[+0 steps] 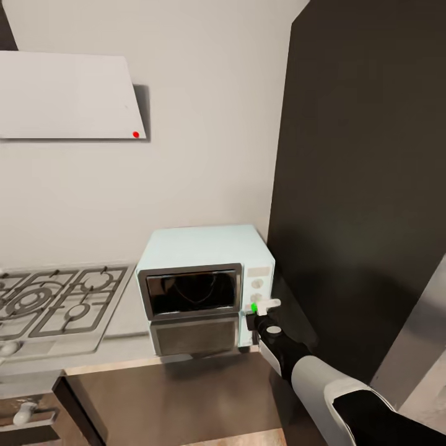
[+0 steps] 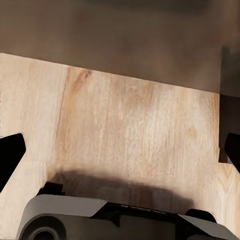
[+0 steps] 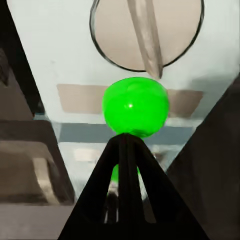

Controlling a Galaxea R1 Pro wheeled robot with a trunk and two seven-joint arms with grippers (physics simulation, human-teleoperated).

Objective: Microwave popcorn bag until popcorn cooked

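Observation:
The pale mint-blue microwave [image 1: 204,272] stands on the grey countertop [image 1: 124,348] with its door closed and its window dark. The popcorn bag is hidden from me. My right gripper [image 1: 265,307] is at the microwave's right-hand panel, shut, with its tip against a glowing green button [image 3: 135,106] just below a round knob [image 3: 147,30]. In the right wrist view, the joined dark fingers [image 3: 127,150] come to a point at that button. My left gripper [image 2: 120,155] is open above wooden floor, with a dark fingertip at each side of its view.
A steel gas hob [image 1: 56,303] lies left of the microwave, under a white hood [image 1: 68,93]. A tall dark cabinet [image 1: 365,186] stands close on the microwave's right. Dark brown cabinet fronts [image 1: 173,396] run below the countertop, with an oven knob [image 1: 25,412] at lower left.

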